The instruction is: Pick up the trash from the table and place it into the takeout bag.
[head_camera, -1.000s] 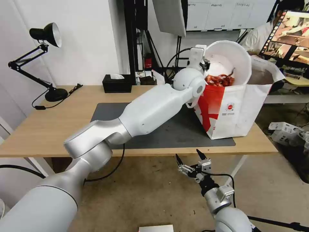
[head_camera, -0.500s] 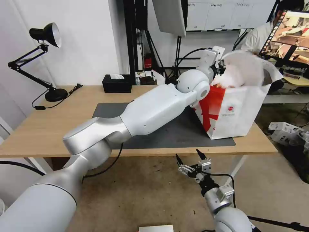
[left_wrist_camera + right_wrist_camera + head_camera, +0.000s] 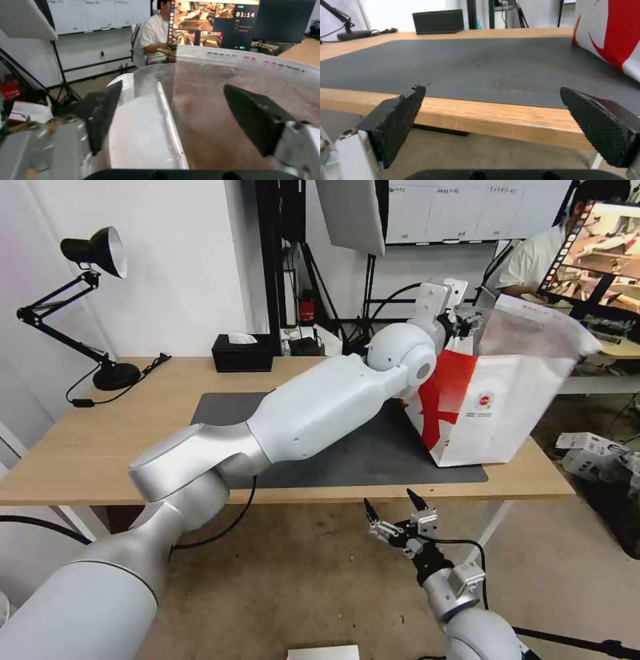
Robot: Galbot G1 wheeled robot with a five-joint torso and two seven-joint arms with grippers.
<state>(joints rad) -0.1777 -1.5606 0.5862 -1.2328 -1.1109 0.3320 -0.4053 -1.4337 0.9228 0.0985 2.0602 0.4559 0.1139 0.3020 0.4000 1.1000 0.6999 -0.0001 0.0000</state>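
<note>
**Left hand spread over the takeout bag's mouth, right hand low off the bench edge**

In the head view the left arm reaches across the dark grey mat [image 3: 333,453] to the upper rim of the takeout bag [image 3: 493,413], and the left hand [image 3: 467,321] sits just above that rim on the side facing the arm. The bag stands at the mat's right end, leaning away from the arm toward the bench's [image 3: 80,447] right edge, its foil-lined flap lifted at the far side.

The left wrist view gives what the head view hides: the left hand [image 3: 173,117] is released, its 2 black fingers [image 3: 103,112] wide apart and holding nothing. Between and beyond them lies a white bowl [image 3: 143,140], partly covered by clear plastic [image 3: 156,75], with the bag's silvery lining [image 3: 233,105] right behind.

The right hand [image 3: 398,509] hangs below the bench's front edge, over the floor. In its wrist view the right hand [image 3: 490,110] is also spread and empty, level with the wooden front edge [image 3: 480,117]. That view looks along the open mat to the black tissue box [image 3: 438,21] at the far side and the bag's red-and-white wall.
</note>
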